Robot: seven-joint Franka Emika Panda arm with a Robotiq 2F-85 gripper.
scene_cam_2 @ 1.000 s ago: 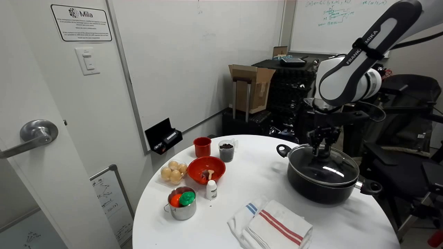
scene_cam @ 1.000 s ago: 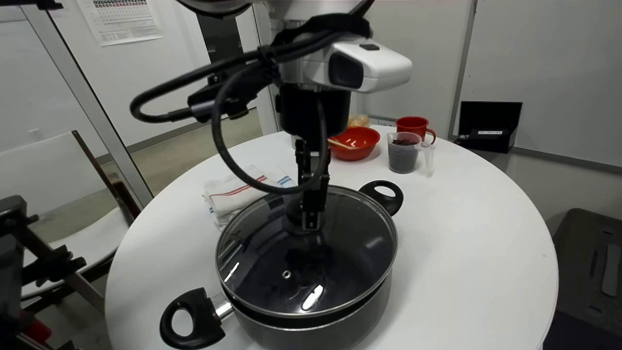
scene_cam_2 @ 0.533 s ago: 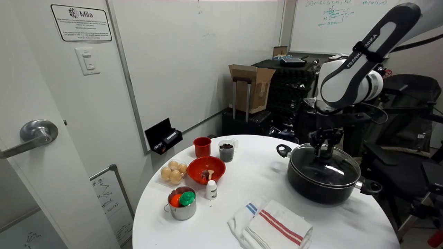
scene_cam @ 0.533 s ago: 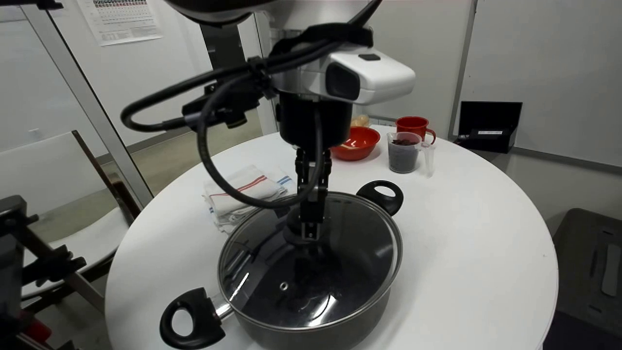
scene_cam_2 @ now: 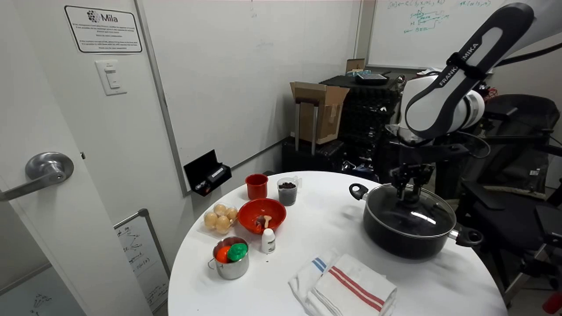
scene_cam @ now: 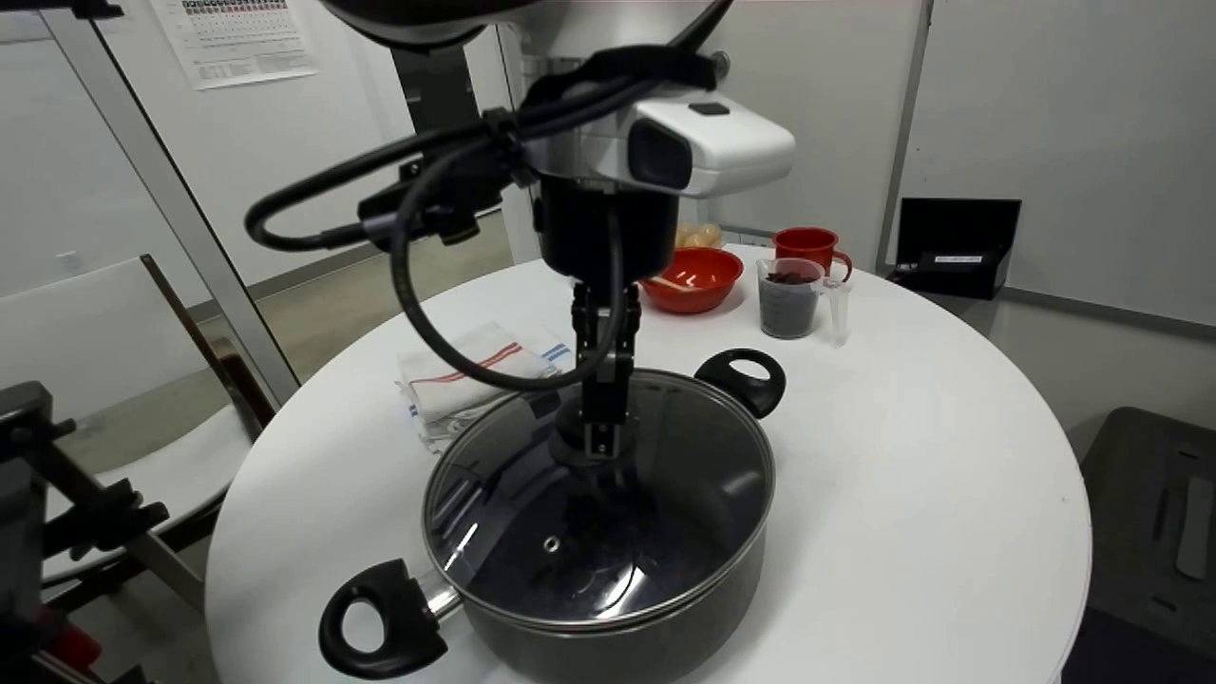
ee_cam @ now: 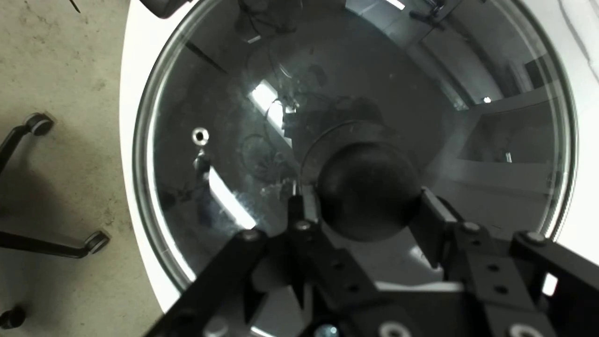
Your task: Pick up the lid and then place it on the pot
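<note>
In an exterior view, a door [scene_cam_2: 57,228] with a metal lever [scene_cam_2: 49,172] fills the left side. Next comes the left part of the round white table [scene_cam_2: 325,219], where a clear pack of egg-like tan pieces [scene_cam_2: 221,218] lies, with a steel cup [scene_cam_2: 233,269] nearer; the cup has an orange piece [scene_cam_2: 223,254] and a green piece [scene_cam_2: 237,252] in it. Farther back and a little to the right stands a red mug [scene_cam_2: 257,188]; nearer than the mug sits a red bowl [scene_cam_2: 275,210] with a tan-handled tool [scene_cam_2: 266,221] in it, and a white bottle [scene_cam_2: 268,242] stands just beside the bowl, on its near side. A clear measuring cup [scene_cam_2: 287,196] with dark contents is next, just right of the mug, and folded white towels [scene_cam_2: 344,287] with red and blue stripes lie toward the near edge.

On the right of the table I have the black pot [scene_cam_2: 400,246] under me, its loop handles [scene_cam_2: 463,239] reaching left and right. The glass lid [scene_cam_2: 406,219] covers the pot's mouth; I cannot tell whether its rim sits flush all the way round. My gripper [ee_cam: 369,202] points down at the lid's dark knob [ee_cam: 367,189], and my fingers [ee_cam: 325,250] are drawn in against it, one on each side, holding it between them. Beyond, farther right, is a black chair [scene_cam_2: 527,171].
</note>
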